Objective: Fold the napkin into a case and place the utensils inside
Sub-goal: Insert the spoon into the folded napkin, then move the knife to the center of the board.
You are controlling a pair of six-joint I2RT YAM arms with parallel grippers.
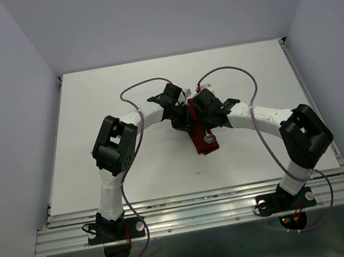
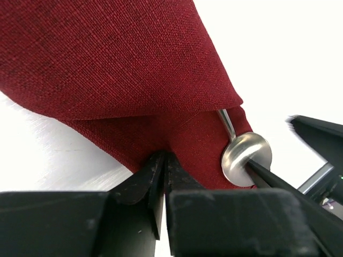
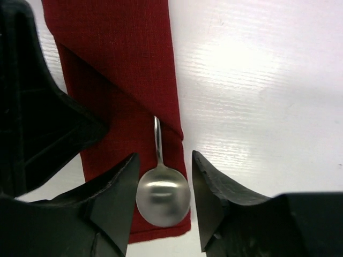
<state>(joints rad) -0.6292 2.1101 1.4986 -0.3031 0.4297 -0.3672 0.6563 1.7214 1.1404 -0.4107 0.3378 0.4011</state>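
The napkin (image 1: 200,138) is a dark red cloth folded into a narrow strip, the case, lying mid-table. It fills the left wrist view (image 2: 118,59) and shows in the right wrist view (image 3: 120,59). The spoon (image 1: 209,139) lies on the near end, bowl bare (image 3: 163,194), handle tucked under a diagonal flap. It also shows in the left wrist view (image 2: 245,158). My left gripper (image 1: 186,125) (image 2: 163,160) is shut, pinching the cloth's edge. My right gripper (image 1: 206,129) (image 3: 163,176) is open, jaws either side of the spoon bowl. The thin straight utensil is hidden.
The white table (image 1: 120,97) runs to grey walls at the back and sides. Purple cables (image 1: 135,88) loop over the table behind both arms. A finger of the right gripper (image 2: 262,174) reaches the spoon bowl in the left wrist view.
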